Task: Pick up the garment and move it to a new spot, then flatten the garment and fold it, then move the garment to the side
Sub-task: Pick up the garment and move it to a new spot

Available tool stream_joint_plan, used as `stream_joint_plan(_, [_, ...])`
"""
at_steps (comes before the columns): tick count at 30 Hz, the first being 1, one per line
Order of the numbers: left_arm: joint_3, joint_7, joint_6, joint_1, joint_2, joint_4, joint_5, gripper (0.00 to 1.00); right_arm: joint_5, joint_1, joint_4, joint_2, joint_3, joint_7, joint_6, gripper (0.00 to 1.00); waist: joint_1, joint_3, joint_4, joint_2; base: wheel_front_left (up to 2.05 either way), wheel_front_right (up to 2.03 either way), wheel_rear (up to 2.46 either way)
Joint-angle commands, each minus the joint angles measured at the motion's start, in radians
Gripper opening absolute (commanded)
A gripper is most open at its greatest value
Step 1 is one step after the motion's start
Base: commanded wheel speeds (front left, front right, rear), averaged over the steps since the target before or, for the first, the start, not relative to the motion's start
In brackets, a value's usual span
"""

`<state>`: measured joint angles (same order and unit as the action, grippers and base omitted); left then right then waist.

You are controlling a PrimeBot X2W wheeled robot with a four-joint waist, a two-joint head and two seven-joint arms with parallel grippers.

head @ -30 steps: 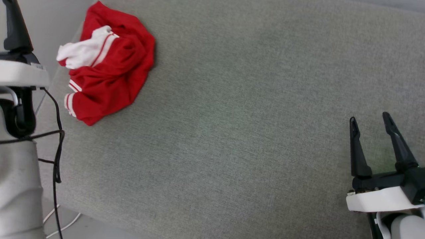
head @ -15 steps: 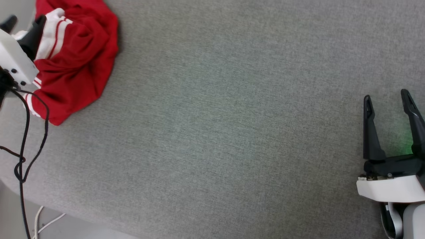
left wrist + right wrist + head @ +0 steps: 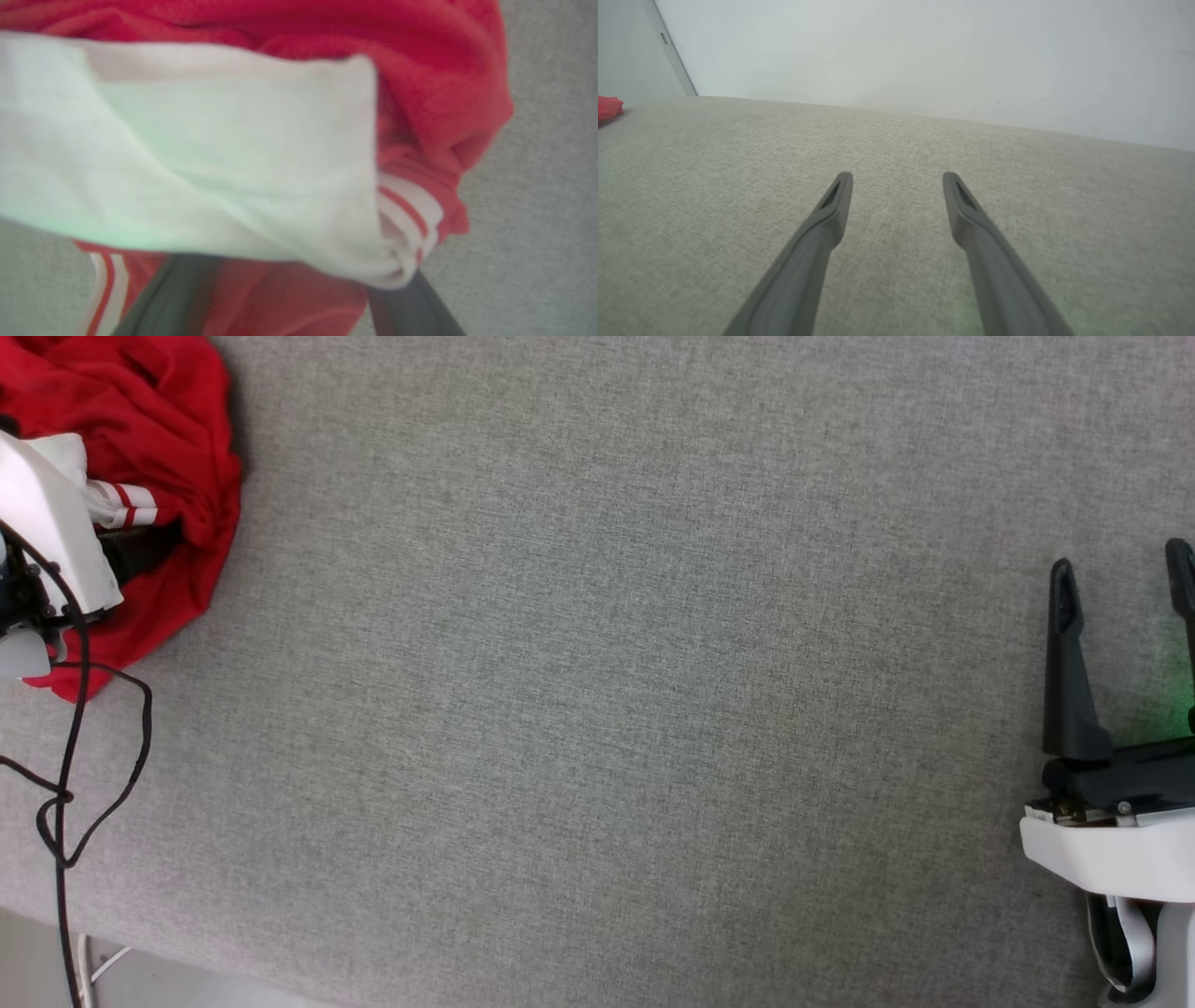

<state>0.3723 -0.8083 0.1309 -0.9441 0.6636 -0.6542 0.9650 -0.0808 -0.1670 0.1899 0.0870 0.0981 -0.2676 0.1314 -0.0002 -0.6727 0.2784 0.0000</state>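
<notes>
Head view: garment (image 3: 177, 448) cut by top and left edges, partly behind white wrist housing (image 3: 47, 541); right gripper (image 3: 1120, 560), outer finger clipped at right edge. Left wrist view: blurred; left gripper (image 3: 292, 266), fingertips buried under white sleeve (image 3: 210, 154).

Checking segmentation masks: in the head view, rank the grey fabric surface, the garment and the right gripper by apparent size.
Largest: grey fabric surface. Then garment and right gripper, similar; both cut by the frame, gripper nearer the camera: unranked.
</notes>
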Motion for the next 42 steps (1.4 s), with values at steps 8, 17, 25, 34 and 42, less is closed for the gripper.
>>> stream_joint_plan(8, [0.099, 0.059, -0.004, 0.017, -0.013, -0.037, 0.001, 0.0, -0.002, -0.005, -0.039, 0.001, 0.013, 0.006, -0.002, 1.0, 0.0002, 0.023, -0.009, 0.0, 0.0, 0.0, 0.0])
stream_joint_plan(17, [0.169, 0.224, -0.003, -0.098, 0.119, 0.12, -0.03, 0.0, 0.016, 0.014, -0.056, -0.023, -0.005, 0.002, -0.001, 1.0, 0.0002, 0.149, -0.006, 0.0, 0.0, 0.0, 0.0])
stream_joint_plan(25, [0.245, 0.245, -0.003, -0.174, 0.137, 0.33, -0.091, 0.0, 0.038, 0.031, -0.078, -0.037, -0.016, 0.002, -0.001, 1.0, 0.0002, 0.242, -0.048, 0.0, 0.0, 0.0, 0.0])
stream_joint_plan(34, [0.343, 0.237, -0.003, -0.207, 0.047, 0.495, -0.137, 0.0, 0.105, 0.036, -0.092, -0.038, -0.023, 0.002, -0.001, 1.0, 0.0002, 0.279, -0.155, 0.0, 0.0, 0.0, 0.0])
stream_joint_plan(42, [0.506, 0.256, -0.003, -0.25, -0.112, 0.539, -0.16, 0.0, 0.151, 0.037, -0.103, -0.038, -0.024, 0.002, -0.001, 1.0, 0.0002, 0.285, -0.288, 0.0, 0.0, 0.0, 0.0])
